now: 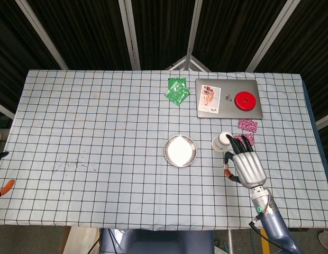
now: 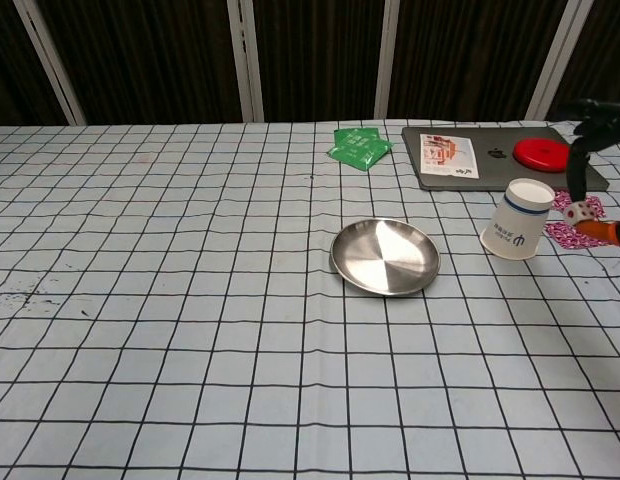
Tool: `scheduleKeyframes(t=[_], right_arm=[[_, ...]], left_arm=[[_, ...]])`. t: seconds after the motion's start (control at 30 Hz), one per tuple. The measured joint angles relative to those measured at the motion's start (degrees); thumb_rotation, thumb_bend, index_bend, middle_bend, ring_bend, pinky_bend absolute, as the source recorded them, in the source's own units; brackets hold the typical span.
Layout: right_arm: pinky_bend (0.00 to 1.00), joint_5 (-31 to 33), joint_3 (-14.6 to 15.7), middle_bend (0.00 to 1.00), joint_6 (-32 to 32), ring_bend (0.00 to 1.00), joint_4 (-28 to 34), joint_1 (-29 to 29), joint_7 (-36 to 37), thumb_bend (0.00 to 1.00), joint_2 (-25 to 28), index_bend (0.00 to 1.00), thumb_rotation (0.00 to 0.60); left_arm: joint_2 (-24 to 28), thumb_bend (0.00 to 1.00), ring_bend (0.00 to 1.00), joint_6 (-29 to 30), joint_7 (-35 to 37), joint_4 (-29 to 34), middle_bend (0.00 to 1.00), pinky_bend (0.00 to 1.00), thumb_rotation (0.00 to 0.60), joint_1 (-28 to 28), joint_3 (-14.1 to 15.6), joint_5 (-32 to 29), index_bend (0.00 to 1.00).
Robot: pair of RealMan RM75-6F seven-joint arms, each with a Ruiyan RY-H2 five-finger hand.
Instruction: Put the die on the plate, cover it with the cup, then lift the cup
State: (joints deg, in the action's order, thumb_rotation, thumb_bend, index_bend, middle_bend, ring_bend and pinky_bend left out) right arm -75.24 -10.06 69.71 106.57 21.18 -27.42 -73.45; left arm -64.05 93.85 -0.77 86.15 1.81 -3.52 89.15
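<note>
A small white die (image 2: 582, 211) with red pips hangs in the air, pinched by my right hand (image 1: 246, 165) between its orange-tipped thumb and a finger. In the chest view the right hand (image 2: 593, 130) shows at the right edge, just right of the white paper cup (image 2: 517, 232). From the head view the hand's fingers reach up beside the cup (image 1: 222, 141). The round steel plate (image 1: 180, 151) lies bare left of the cup, and in the chest view the plate (image 2: 385, 257) sits mid-table. Of my left hand (image 1: 2, 170), only two spread fingertips show off the table's left edge.
A grey laptop (image 1: 229, 98) at the back right carries a red disc (image 1: 246, 100) and a card (image 1: 209, 99). Green packets (image 1: 177, 90) lie left of it. Pink packets (image 1: 247, 125) lie just behind the cup and hand.
</note>
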Motion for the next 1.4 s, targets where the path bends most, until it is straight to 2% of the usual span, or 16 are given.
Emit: scheduleKeyframes(t=[0.17,0.3,0.43,0.67,1.13,1.4], right_arm=[[0.00,4.13,-1.89,0.07,-3.41,0.14,1.63,4.32,-5.71,0.40,-1.80,0.60,0.600],[0.00,9.47,-3.53,0.07,-6.34,0.14,0.21,8.64,-9.60,0.40,-6.64,0.60,0.600],[0.00,14.33,-5.28,0.07,-9.17,0.14,-4.05,13.09,-11.41,0.40,-12.82,0.60,0.600],[0.00,19.33,-6.85,0.07,-12.41,0.14,-14.10,18.62,-12.14,0.40,-21.32,0.59,0.600],[0.00,22.06,-8.20,0.07,-16.39,0.14,-30.81,25.52,-8.81,0.41,-31.40,0.59,0.600],[0.00,22.07,-8.14,0.07,-17.77,0.14,-36.06,26.97,-6.83,0.41,-32.60,0.60,0.600]], left_arm=[[0.43,0.28,0.00,0.42,0.83,0.16,0.00,0.00,0.600,-0.19,-0.02,0.14,0.23],[0.70,0.28,0.00,0.35,1.68,-0.01,0.00,0.00,0.600,-0.32,-0.15,-0.36,0.23],[1.01,0.28,0.00,0.29,2.87,-0.22,0.00,0.00,0.600,-0.46,-0.41,-1.02,0.23],[1.53,0.28,0.00,0.18,4.34,-0.91,0.00,0.00,0.600,-0.86,-0.61,-1.92,0.23],[0.66,0.28,0.00,-0.85,2.05,-1.29,0.00,0.00,0.600,-0.60,-0.61,-2.65,0.23],[0.12,0.28,0.00,-2.13,0.76,-1.54,0.00,0.00,0.600,-0.12,-0.64,-3.18,0.23]])
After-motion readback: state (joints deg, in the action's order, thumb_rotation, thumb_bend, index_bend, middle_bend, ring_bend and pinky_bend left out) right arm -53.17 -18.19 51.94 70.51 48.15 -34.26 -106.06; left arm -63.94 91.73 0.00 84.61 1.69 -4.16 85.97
